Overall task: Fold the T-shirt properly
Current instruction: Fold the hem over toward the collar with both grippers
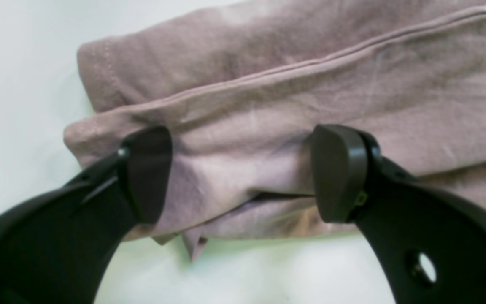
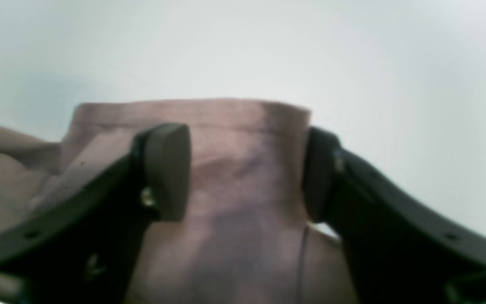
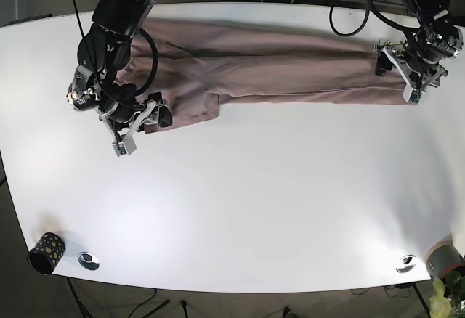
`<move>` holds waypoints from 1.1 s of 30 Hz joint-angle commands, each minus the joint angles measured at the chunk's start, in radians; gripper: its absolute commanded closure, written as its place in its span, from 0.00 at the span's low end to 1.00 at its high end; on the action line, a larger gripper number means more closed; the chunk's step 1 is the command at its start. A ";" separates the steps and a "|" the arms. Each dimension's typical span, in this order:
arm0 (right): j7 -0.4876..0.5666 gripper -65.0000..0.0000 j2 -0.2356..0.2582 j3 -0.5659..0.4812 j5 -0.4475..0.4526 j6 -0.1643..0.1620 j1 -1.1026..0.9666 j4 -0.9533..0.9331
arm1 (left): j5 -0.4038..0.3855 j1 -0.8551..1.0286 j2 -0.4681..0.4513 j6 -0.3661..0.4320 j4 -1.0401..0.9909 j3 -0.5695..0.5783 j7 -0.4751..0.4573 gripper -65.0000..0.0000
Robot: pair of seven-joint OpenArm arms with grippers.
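Both grippers, left gripper point(image 3: 400, 72) and right gripper point(image 3: 138, 125), stand wide over the long dusty-pink cotton T-shirt point(image 3: 276, 67), whose length runs straight between them, one end under each.

Even, bright overhead light floods the white table point(image 3: 240, 209), with soft glare patches toward its near edge and only faint shadows under the arms. The right wrist view is badly blurred: the shirt point(image 2: 243, 169) between the fingers point(image 2: 165, 169) is smeared and the table beyond them washes to pale grey. The left wrist view is sharper, though hazy, showing a seam above the fingers point(image 1: 148, 173).
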 commanded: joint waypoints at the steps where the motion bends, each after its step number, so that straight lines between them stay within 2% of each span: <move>1: -0.010 0.54 0.005 -0.001 -0.005 -0.002 0.012 0.013 | -0.009 -0.007 -0.013 0.002 0.014 -0.004 -0.011 0.28; 9: -0.009 1.00 0.004 -0.001 -0.004 -0.002 0.016 0.042 | -0.009 -0.010 -0.013 0.002 0.012 -0.002 -0.011 0.28; 14: -0.009 1.00 -0.021 0.010 -0.002 -0.002 -0.018 0.206 | -0.008 -0.010 -0.013 0.002 0.000 -0.002 -0.011 0.28; 24: -0.078 1.00 -0.024 0.010 -0.002 -0.002 -0.156 0.475 | -0.008 -0.012 -0.018 0.002 -0.023 -0.004 -0.011 0.28; 29: -0.085 1.00 -0.024 0.015 -0.002 -0.002 -0.253 0.564 | -0.009 -0.013 -0.033 0.002 -0.023 0.001 -0.011 0.28; 33: -0.085 1.00 -0.025 0.076 0.036 -0.002 -0.301 0.568 | -0.008 -0.035 -0.036 0.002 -0.028 -0.001 -0.011 0.28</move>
